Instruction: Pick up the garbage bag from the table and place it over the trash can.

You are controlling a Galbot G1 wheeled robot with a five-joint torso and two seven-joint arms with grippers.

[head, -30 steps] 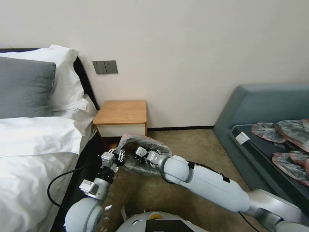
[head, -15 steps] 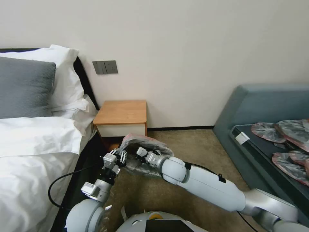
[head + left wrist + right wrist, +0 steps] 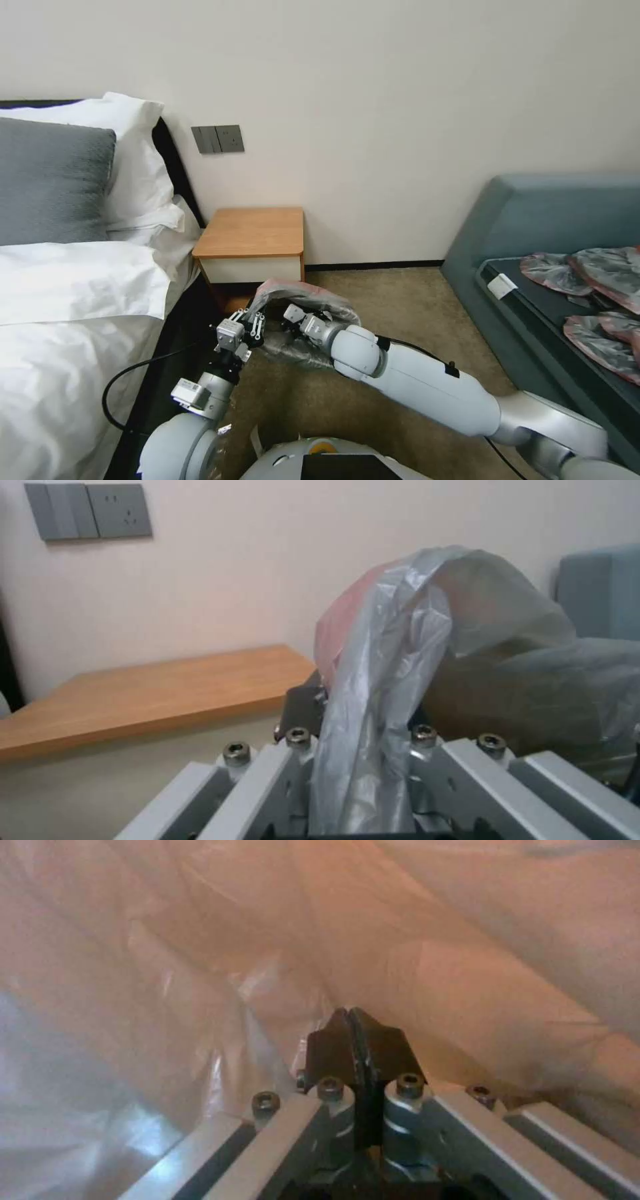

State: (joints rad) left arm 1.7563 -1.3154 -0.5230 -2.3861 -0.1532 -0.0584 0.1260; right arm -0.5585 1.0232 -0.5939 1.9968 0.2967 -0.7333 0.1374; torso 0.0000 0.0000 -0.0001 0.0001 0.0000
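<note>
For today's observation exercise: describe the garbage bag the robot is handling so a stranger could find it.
Start at the orange-brown wooden nightstand beside the bed. Above the carpet before it, the left gripper holds a crinkly translucent grey plastic bag. Unlike those on the sofa, it is puffed open.

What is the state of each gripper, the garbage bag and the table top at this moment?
left gripper: shut on the garbage bag's edge, low in front of the table.
right gripper: fingers pressed together, reached inside the bag.
garbage bag: off the table, held up and ballooned open between both grippers, above the carpet.
table: top bare, drawer shut.
</note>
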